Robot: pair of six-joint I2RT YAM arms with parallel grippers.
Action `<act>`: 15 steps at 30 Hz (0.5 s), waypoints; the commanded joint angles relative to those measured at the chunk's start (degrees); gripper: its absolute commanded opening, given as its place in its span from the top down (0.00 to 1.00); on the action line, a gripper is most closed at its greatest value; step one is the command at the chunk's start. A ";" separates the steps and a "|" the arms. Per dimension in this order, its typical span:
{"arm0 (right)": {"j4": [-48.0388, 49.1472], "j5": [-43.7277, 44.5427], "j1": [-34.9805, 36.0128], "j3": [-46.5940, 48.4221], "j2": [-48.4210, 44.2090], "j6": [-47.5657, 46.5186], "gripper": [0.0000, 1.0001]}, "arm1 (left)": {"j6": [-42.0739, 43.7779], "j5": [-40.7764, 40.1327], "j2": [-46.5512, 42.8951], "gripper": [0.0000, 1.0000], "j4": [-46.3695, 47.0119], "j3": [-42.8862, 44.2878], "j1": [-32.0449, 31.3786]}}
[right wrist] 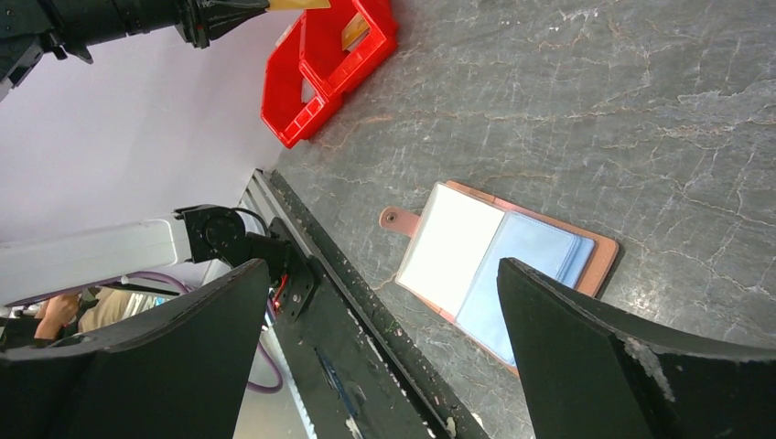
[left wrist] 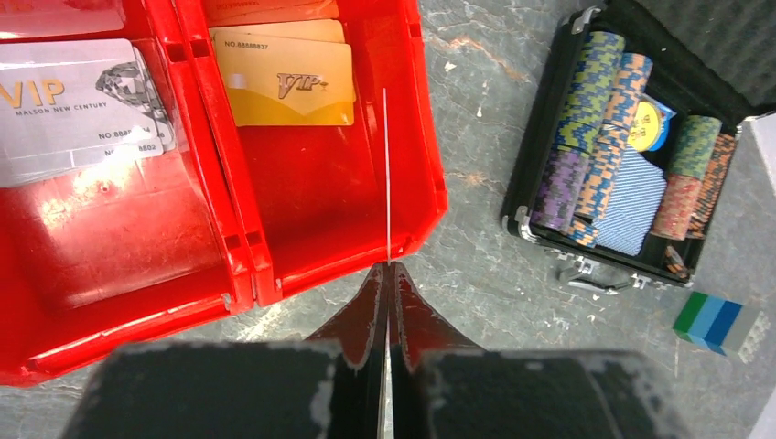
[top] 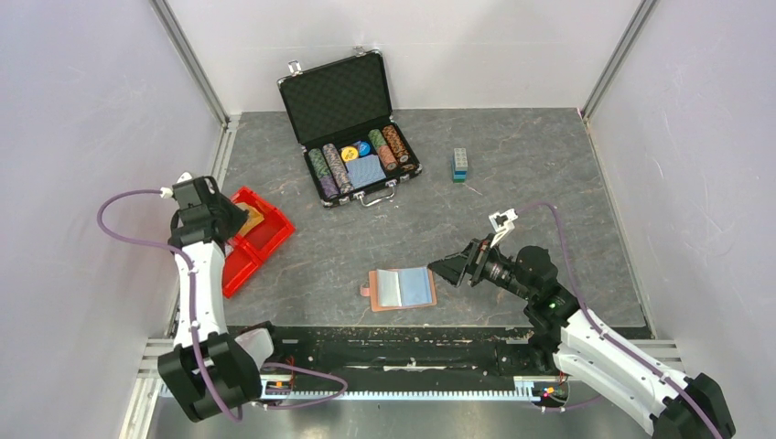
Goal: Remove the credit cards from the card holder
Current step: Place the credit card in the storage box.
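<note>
The brown card holder (top: 403,289) lies open on the table near the front, its pale blue and white sleeves facing up; it also shows in the right wrist view (right wrist: 512,261). My right gripper (top: 448,267) is open and empty just right of it, fingers wide apart (right wrist: 382,267). My left gripper (top: 236,218) is shut on a thin credit card, seen edge-on (left wrist: 386,165), held above the red bin (left wrist: 302,238). In the bin lie a silver-white VIP card (left wrist: 78,105) and orange-yellow VIP cards (left wrist: 288,82).
An open black poker-chip case (top: 352,119) with chips and a blue deck stands at the back, also in the left wrist view (left wrist: 631,155). A small blue-green block (top: 460,165) sits right of it. The red bin (top: 274,233) is by the left wall.
</note>
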 commanded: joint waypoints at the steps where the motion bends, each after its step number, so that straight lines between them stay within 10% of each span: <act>1: 2.01 -0.76 -0.16 2.39 0.55 -0.61 0.02 | 4.78 -2.31 2.67 0.98 2.41 2.83 0.45; 15: 2.18 0.15 -0.17 2.92 -0.09 -1.00 0.02 | 7.04 -5.60 12.22 0.98 7.86 4.79 0.83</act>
